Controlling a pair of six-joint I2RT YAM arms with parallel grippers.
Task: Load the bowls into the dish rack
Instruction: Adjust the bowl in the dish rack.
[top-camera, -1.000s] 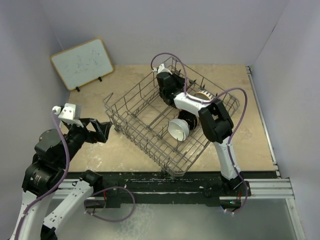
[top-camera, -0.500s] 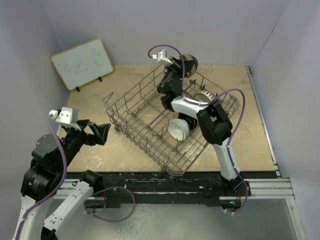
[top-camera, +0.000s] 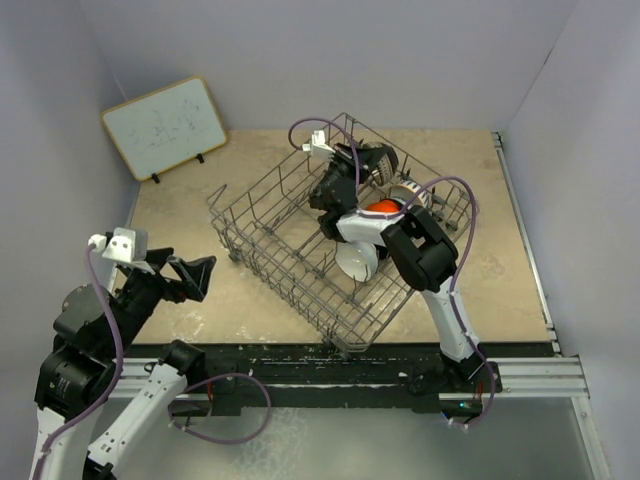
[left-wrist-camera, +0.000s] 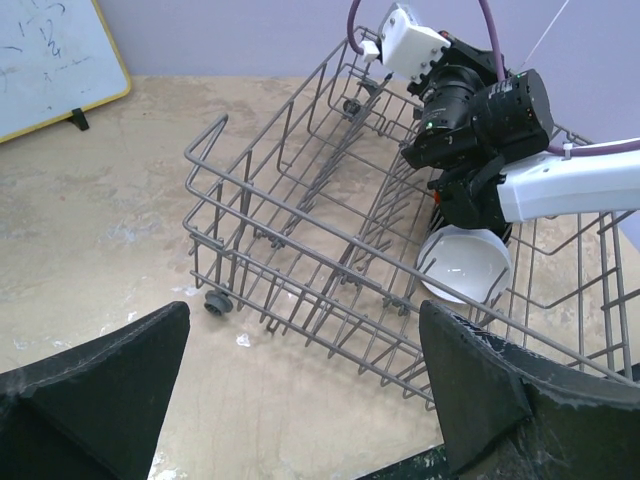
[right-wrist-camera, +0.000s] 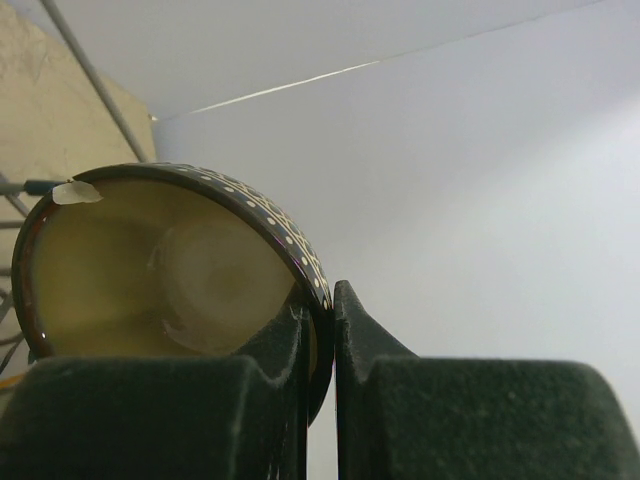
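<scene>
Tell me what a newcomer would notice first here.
The right tool pinches the rim of a brown bowl, cream inside, over the far side of the rack. The rack sits askew on the table, with a white bowl and an orange bowl already inside. The left tool gapes wide open off the rack's near-left corner, holding nothing.

Dish rack (left-wrist-camera: 300, 230) of thin grey metal wire, dull sheen. White bowl (left-wrist-camera: 465, 268) glossy, smooth. Brown bowl (right-wrist-camera: 170, 270) glazed, cream inside, shiny. Black finger pads (right-wrist-camera: 130, 410) matt, fuzzy, perhaps foam. Tabletop (top-camera: 190, 215) matt, stone-like.
</scene>
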